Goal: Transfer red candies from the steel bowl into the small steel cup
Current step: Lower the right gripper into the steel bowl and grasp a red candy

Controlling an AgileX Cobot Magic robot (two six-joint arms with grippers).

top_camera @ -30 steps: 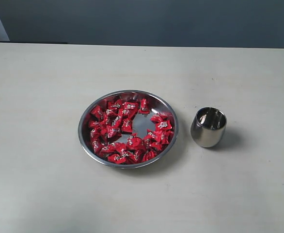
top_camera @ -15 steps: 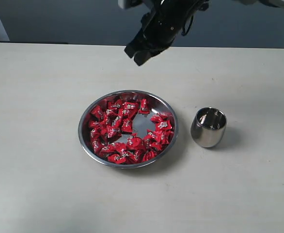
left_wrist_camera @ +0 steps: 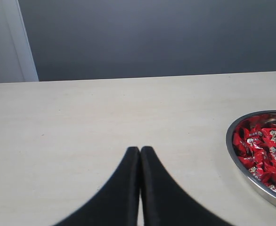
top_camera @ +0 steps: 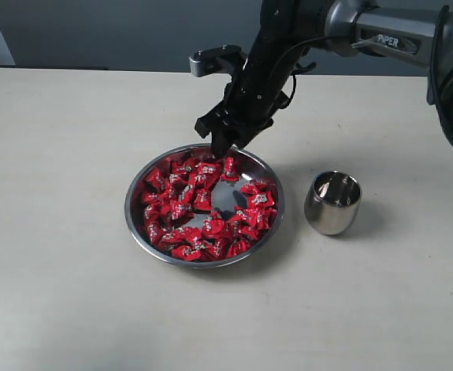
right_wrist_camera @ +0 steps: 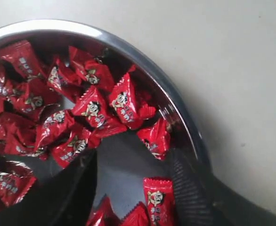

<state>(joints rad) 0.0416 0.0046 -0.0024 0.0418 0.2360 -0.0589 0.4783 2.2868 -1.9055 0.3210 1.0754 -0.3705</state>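
Exterior view: steel bowl (top_camera: 128, 207) at centre, heaped with red candies (top_camera: 182, 202). The small steel cup (top_camera: 332, 202) stands just beside it at 3 o'clock, apparently empty. The right gripper (top_camera: 225, 144) hangs over the bowl's 12 o'clock rim.

Left wrist view: left gripper (left_wrist_camera: 140, 155), fingers pressed together, holding nothing, apart from the bowl.

Right wrist view: right gripper's jaws spread above the candies, none gripped.

Status: transfer judged not begun; every candy left to move.

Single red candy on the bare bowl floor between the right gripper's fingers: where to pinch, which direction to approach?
Pinch the candy across its padded middle, straight down from above. It lies flat on the steel bowl's bare floor, apart from the heap, and the raised rim blocks a sideways approach. The open right gripper straddles it off-centre, so probably centre first.
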